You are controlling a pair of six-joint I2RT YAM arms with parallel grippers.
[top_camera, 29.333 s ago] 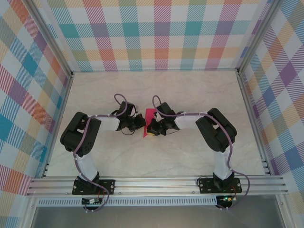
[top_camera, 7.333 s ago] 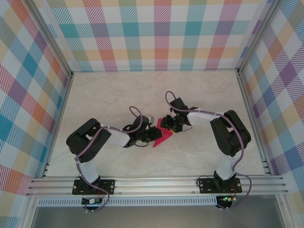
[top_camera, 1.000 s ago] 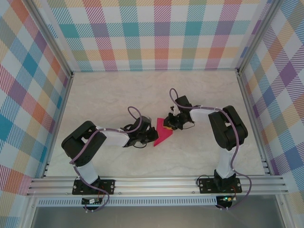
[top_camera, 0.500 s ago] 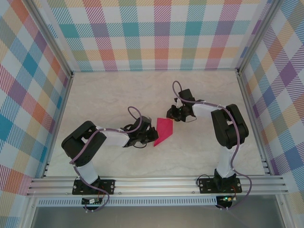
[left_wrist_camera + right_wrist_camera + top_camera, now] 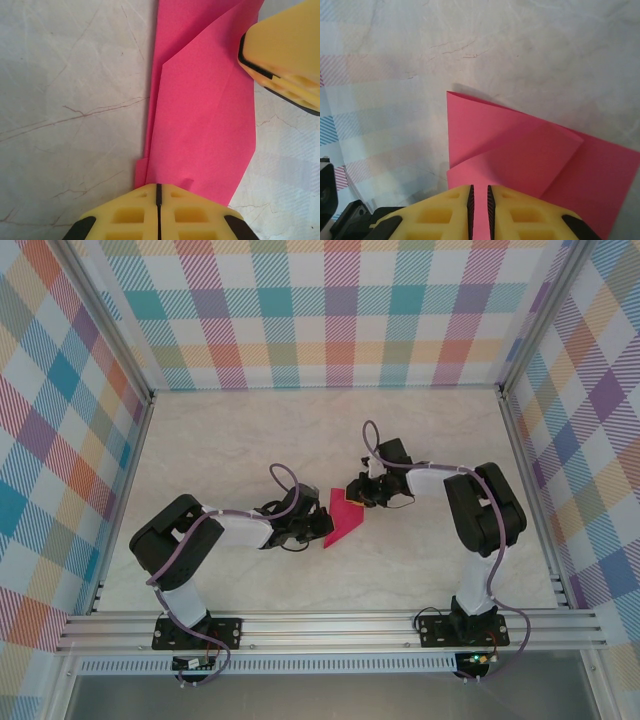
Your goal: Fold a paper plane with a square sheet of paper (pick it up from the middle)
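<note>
Paper (image 5: 342, 520) lies part-folded, no plane yet; right gripper (image 5: 479, 189) sits slightly open at one end, left gripper (image 5: 157, 187) sits closed at another.

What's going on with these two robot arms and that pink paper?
Two arms are folding a magenta-pink sheet of paper lying flat on the marble-look table. It is partly folded, with diagonal flaps, not yet a plane. The left gripper, shut, sits at one end; the right gripper, jaws almost together, meets the opposite end.
</note>
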